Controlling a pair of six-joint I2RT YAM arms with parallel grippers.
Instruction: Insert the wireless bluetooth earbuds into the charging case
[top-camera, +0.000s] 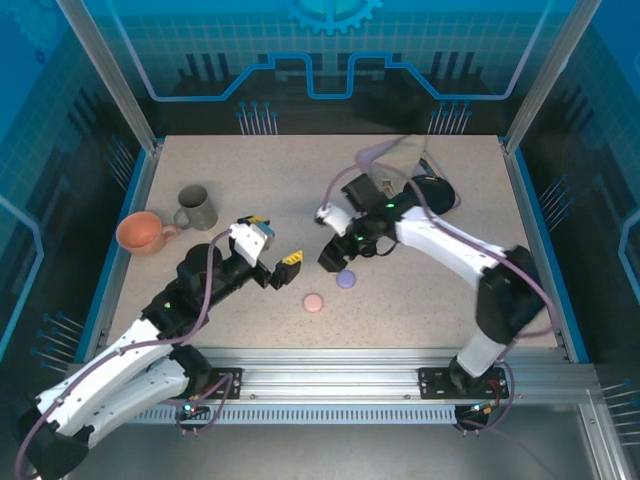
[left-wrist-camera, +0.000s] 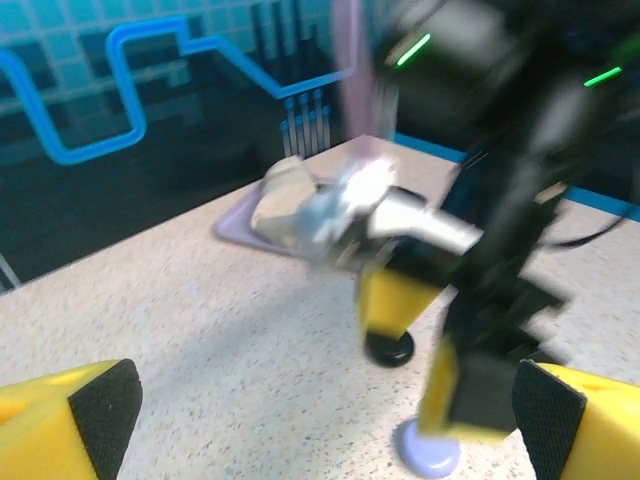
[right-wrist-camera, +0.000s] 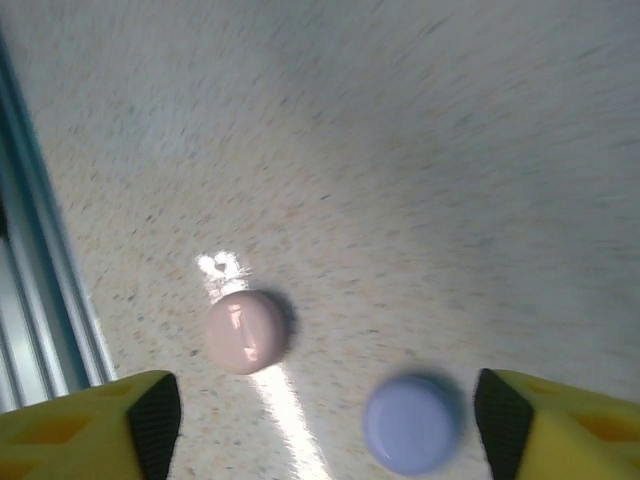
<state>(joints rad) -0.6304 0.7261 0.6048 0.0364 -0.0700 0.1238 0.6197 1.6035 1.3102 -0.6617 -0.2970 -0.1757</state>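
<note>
Right gripper (right-wrist-camera: 320, 425) jaws apart, nothing between them. It hangs over the lavender case (right-wrist-camera: 412, 424), which sits on the table (top-camera: 450, 300) just inside the right-hand finger. Pink case (right-wrist-camera: 246, 331) is near it, toward the front rail, not touching. Both cases look lid-down, shut.

Left gripper (left-wrist-camera: 320, 425) jaws wide apart, empty, high over the table and facing the right gripper from the side. Left wrist view also shows a small black disc (left-wrist-camera: 390, 348) under the right fingers, likely a third case, too blurred to be sure.

Earbuds: can't make them out anywhere, too small or hidden. A crumpled bag (left-wrist-camera: 285, 200) on a lavender tray at the back could hold them, can't tell.

Step in hand, my read: get a case secured and opened, lavender first.
- centre the right jaws on the lavender case before closing, it's off to one side now
- grip low on the rim so the lid stays free
- the case is smooth and round and will likely skid, so close slowly
- left gripper lifts the lid while right pins the base
- match bud colour to case, pinch each bud by the stem, lower it straight in

Risk: knocking the pink case or the black disc while closing
</note>
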